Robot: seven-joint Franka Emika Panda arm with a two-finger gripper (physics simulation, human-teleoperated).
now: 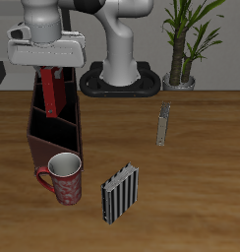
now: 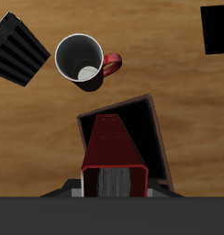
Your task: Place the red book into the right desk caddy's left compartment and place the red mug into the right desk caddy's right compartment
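My gripper (image 1: 51, 71) is shut on the red book (image 1: 55, 96) and holds it tilted, its lower end still above the right desk caddy (image 1: 38, 138). Which compartment it is over I cannot tell. In the wrist view the gripper (image 2: 112, 184) holds the book (image 2: 111, 147) hanging over a dark walled section of the caddy (image 2: 158, 138). The red mug (image 1: 65, 177) stands upright on the table, close beside the caddy's end nearest the front edge. It also shows in the wrist view (image 2: 84, 61), handle to the right, light grey inside, nothing in it.
A black-and-white striped book (image 1: 120, 192) stands near the table's front edge beside the mug, also in the wrist view (image 2: 17, 48). A thin grey upright object (image 1: 163, 125) stands mid-table. A potted plant (image 1: 183, 74) and the robot's base (image 1: 117, 77) are at the back.
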